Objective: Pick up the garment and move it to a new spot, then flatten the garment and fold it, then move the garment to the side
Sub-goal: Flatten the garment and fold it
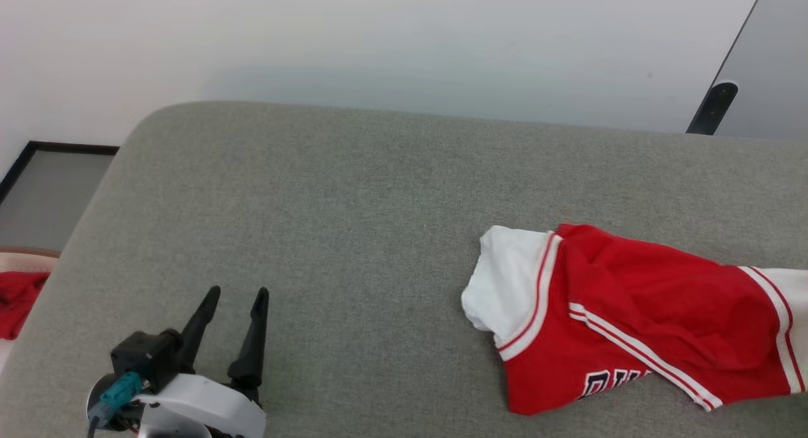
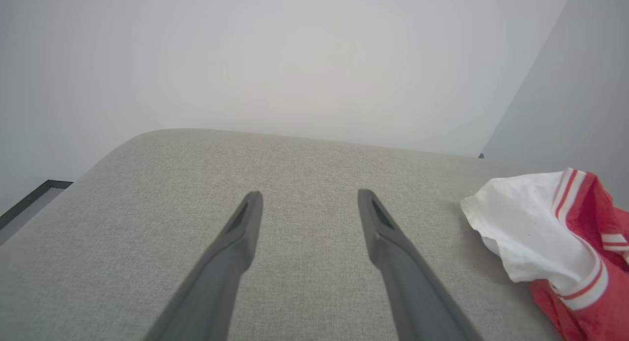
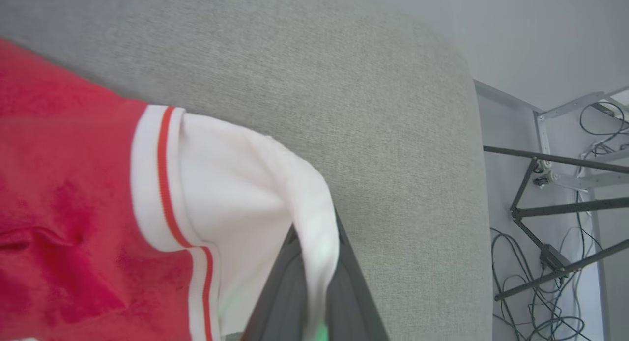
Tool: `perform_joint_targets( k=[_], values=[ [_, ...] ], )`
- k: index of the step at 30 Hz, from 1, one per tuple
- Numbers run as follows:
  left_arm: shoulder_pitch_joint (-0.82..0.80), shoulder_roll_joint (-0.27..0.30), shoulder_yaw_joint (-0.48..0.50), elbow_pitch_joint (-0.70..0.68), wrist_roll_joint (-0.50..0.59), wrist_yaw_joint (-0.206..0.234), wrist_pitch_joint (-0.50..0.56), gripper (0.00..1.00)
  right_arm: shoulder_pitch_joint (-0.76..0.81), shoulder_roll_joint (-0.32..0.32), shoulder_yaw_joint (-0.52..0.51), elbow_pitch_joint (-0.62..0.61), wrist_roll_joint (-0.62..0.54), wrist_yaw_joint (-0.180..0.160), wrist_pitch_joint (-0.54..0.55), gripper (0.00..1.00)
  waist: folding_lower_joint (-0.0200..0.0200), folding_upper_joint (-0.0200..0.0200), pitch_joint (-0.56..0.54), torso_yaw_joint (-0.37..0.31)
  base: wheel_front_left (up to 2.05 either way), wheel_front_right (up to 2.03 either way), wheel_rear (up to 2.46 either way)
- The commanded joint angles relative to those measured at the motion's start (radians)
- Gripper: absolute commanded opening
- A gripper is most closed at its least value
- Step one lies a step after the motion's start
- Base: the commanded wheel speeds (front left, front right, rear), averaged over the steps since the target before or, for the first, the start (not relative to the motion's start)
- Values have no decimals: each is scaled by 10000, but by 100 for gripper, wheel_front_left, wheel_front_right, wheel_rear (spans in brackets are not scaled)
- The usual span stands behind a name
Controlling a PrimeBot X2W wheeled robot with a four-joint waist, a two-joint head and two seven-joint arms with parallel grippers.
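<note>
Since the right tool (image 3: 317,233) is clamped shut on the hem of one white sleeve, the garment (image 1: 631,312) is basically pinched by one corner. The rest of it lies bunched up on the right side of the grey fabric-covered tabletop (image 1: 353,204), near the front edge, running off the right of the head view. The left tool (image 1: 238,291) sits at the near left with its fingers spread wide and nothing between them, well apart from the shirt.

Handling-wise I'd guess this is light, floppy jersey stuff: no stiffness at all, so it'll drape and fold over itself the moment it's lifted. A pull on that one sleeve hem probably just drags it into a long strip. For flattening, my bet is the free tool wants the other white sleeve on the left end of the heap, or the striped trim next to it, so the cloth can be stretched between two points. The printed lettering looks half tucked under a fold.

The cover looks like a coarse weave, so I'd expect some drag and the shirt not sliding freely. There's loads of bare space to the left. Room is plain: pale wall behind, a dark-framed panel (image 1: 50,185) low on the left, a small plain red cloth (image 1: 19,299) off the left edge, and a metal frame with loose cables (image 3: 565,208) past the right end
</note>
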Motion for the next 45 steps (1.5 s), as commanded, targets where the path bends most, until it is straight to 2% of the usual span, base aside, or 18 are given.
perform_joint_targets(
  k=[1, 5, 6, 7, 8, 9, 14, 20, 28, 36, 41, 45],
  values=[
    [-4, -2, 15, -8, -21, 62, -28, 100, 227, 126, -156, 114, -62, -17, 14, 0, 0, -1, 39, -18, 0, 0, 0],
    [-73, 23, -49, 10, -13, 45, 13, 100, 438, 428, -748, 619, -360, -17, -50, 2, 0, -1, 141, -29, 0, 0, 0],
    [-89, 23, -57, 25, -33, 36, 31, 100, 453, 509, -850, 768, -484, -17, -132, 24, 0, -1, 167, -39, 0, 0, 0],
    [-105, 26, -75, 34, -42, 28, 50, 100, 454, 623, -972, 946, -547, -17, -182, 41, 0, -1, 189, -52, 0, 0, 0],
    [-129, 25, -98, 49, -43, 15, 35, 100, 447, 722, -1048, 1112, -623, -17, -242, 50, 0, -1, 201, -63, 0, 0, 0],
    [-141, 37, -100, 58, -48, 7, 50, 100, 410, 802, -1068, 1204, -738, -17, -355, 99, 0, -1, 203, -87, 0, 0, 0],
    [-56, 135, -72, 63, -77, 40, 88, 100, 62, 1081, -1156, 1433, -939, -17, -758, 100, 0, -1, 120, -322, 0, 0, 0],
    [59, 285, -35, -66, -114, 76, 202, 100, -61, 1100, -1085, 966, -888, -17, -1288, 100, 0, -1, -94, -621, 0, 0, 0],
    [246, 513, 106, -425, -274, 181, 479, 100, 547, 1625, -732, -1076, -713, -17, -3071, 100, 0, -1, -355, -1305, 0, 0, 0],
    [244, 782, 419, -808, -565, 344, 798, 100, 1683, 3046, -929, -2867, -1287, -16, -5325, 100, 0, -1, -362, -2073, 0, 0, 0],
    [245, 828, 519, -1038, -696, 450, 994, 100, 2391, 4150, -1103, -3262, -1769, -16, -6571, 100, 0, -1, -234, -2541, 0, 0, 0],
    [83, 906, 564, -1186, -998, 487, 1503, 100, 2711, 4635, -1058, -3168, -1800, -16, -6971, 100, 0, -1, -60, -2932, 0, 0, 0]
  ],
)
